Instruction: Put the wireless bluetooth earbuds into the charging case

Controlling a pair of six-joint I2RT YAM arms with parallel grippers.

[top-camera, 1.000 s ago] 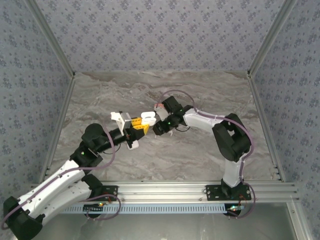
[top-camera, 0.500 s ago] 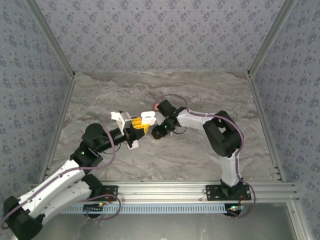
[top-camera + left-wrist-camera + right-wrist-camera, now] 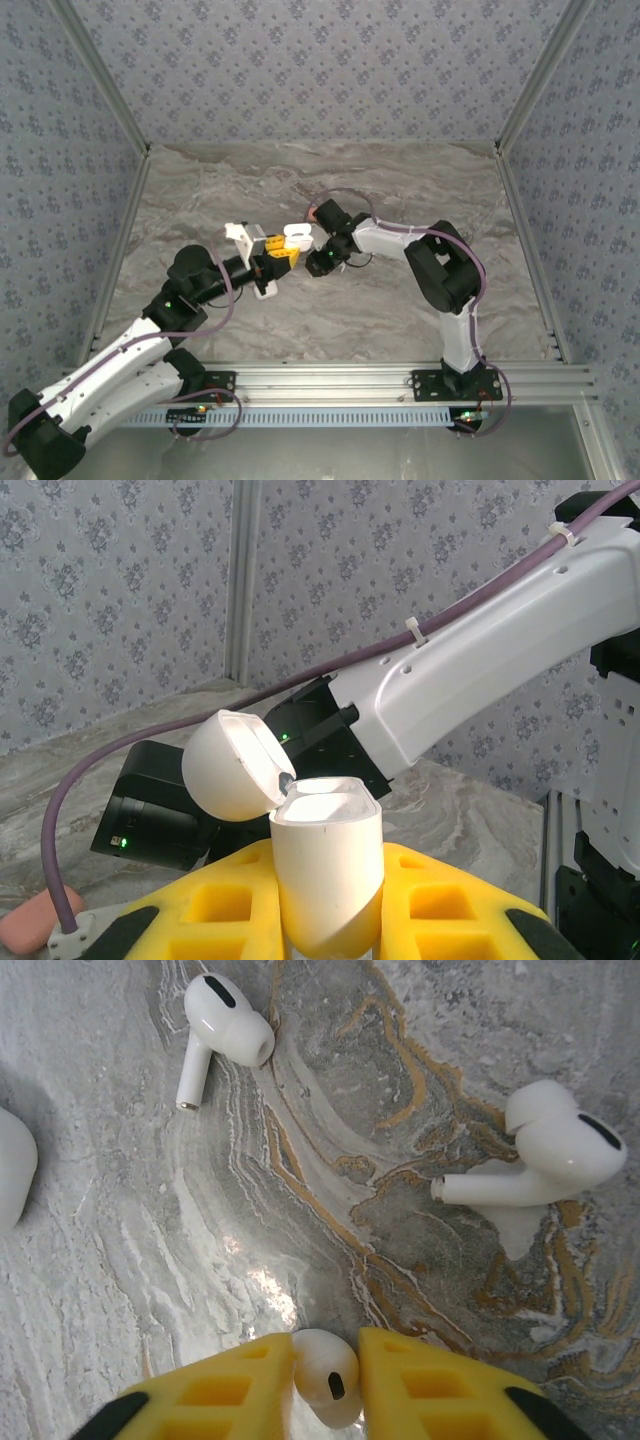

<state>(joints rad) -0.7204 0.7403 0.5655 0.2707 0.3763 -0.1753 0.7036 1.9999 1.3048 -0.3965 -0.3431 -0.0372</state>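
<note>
My left gripper is shut on the lower part of a white charging case, held upright above the table. Its lid is flipped open to the left. In the top view the case sits at the table's middle, with the right gripper close beside it. My right gripper is shut on one white earbud, pinched between the yellow fingers just over the marble. Two more white earbuds lie loose on the table, one far left and one to the right.
A rounded white object lies at the left edge of the right wrist view. A pink object rests on the table behind the right arm's cable. The grey marble table is walled by patterned panels on three sides.
The right arm has swung in and lowered beside the case, and its fingers have closed onto the white earbud. The left gripper has kept hold of the open case.
</note>
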